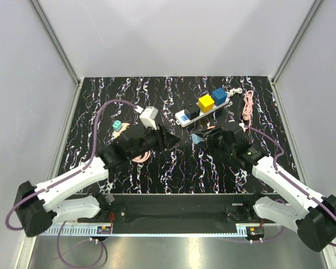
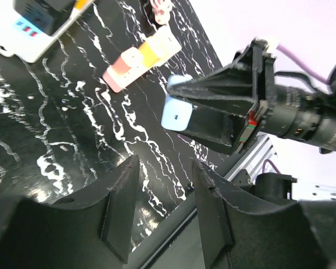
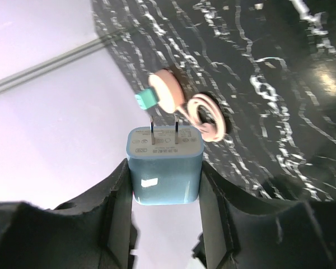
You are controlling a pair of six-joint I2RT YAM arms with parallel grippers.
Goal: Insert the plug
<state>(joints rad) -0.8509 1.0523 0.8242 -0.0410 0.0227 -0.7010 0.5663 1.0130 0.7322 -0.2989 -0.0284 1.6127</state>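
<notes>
My right gripper is shut on the plug, a light blue charger block whose two metal prongs point away from the wrist. From above, this plug hangs just over the table's middle, a short way in front of the white power strip. That strip carries a yellow cube and a blue cube. My left gripper faces the plug from the left, a small gap apart. In the left wrist view its jaws stand apart with nothing between them, and the plug shows beyond them.
A teal connector lies at the left. A pink cable lies at the back right. A coiled pink cable sits under the left arm. A pink, yellow and white bar lies near the strip.
</notes>
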